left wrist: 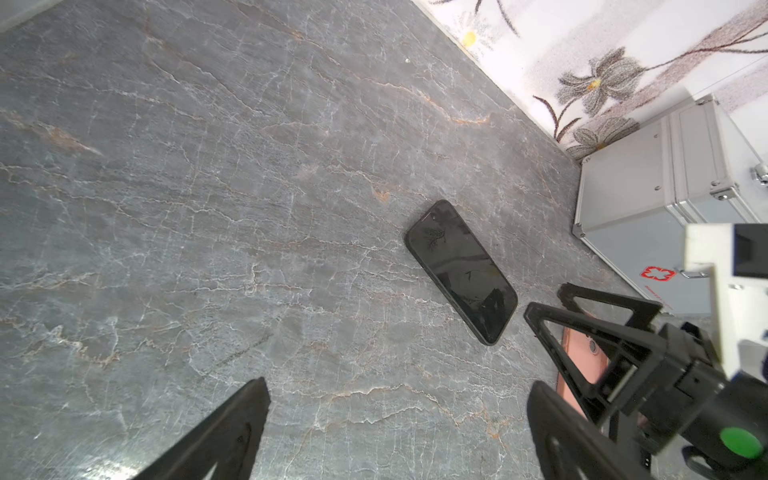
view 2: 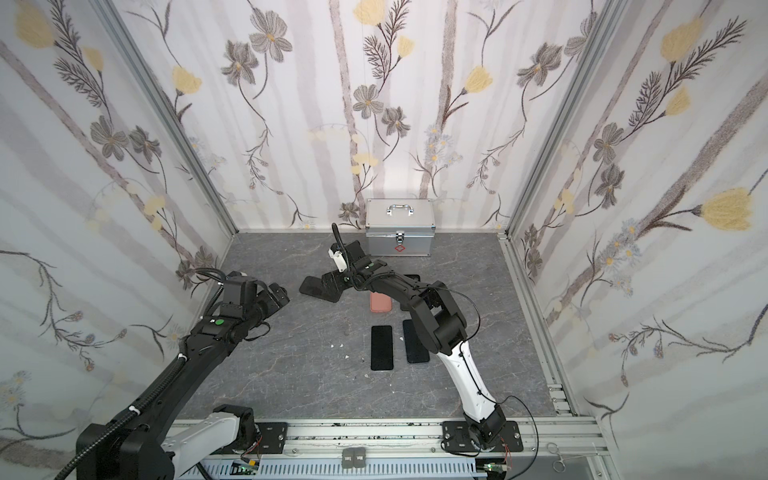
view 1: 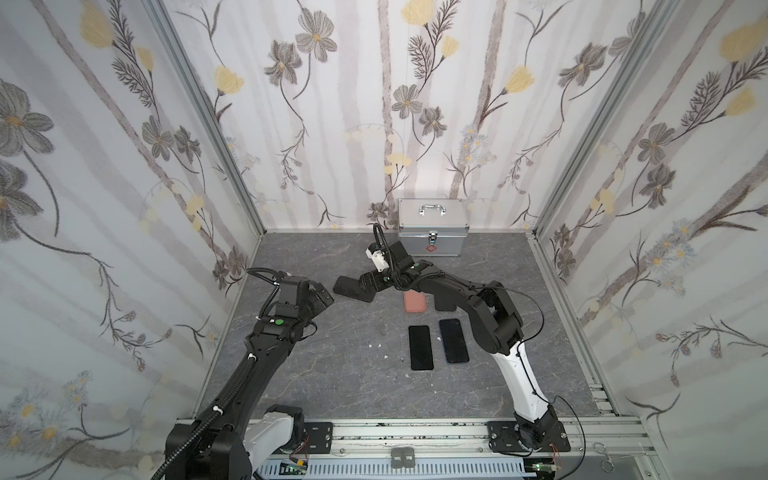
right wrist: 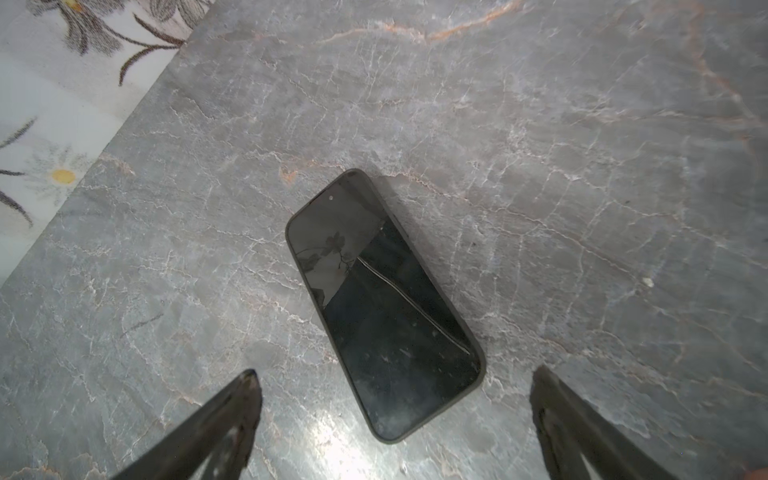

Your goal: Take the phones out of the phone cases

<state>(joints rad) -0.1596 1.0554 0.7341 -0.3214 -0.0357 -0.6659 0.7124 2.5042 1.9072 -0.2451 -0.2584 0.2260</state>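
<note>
One cased phone [right wrist: 384, 305] lies flat at the centre of both top views. Right of it is one pink case [view 1: 414, 301], and below that a black phone [view 1: 420, 347] and a blue-edged phone [view 1: 454, 340]. The right gripper [left wrist: 544, 299] is spread wide just beside the cased phone, empty. The left gripper [left wrist: 399, 384] is equally wide and empty.

Three phones [view 1: 421, 347], one box [view 1: 430, 232] (one pink case [view 1: 414, 301]).

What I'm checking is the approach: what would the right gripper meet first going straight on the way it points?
Probably the black phone, lying flat on the table ahead of the right gripper, in line between its open fingers. Depth unclear.
</note>
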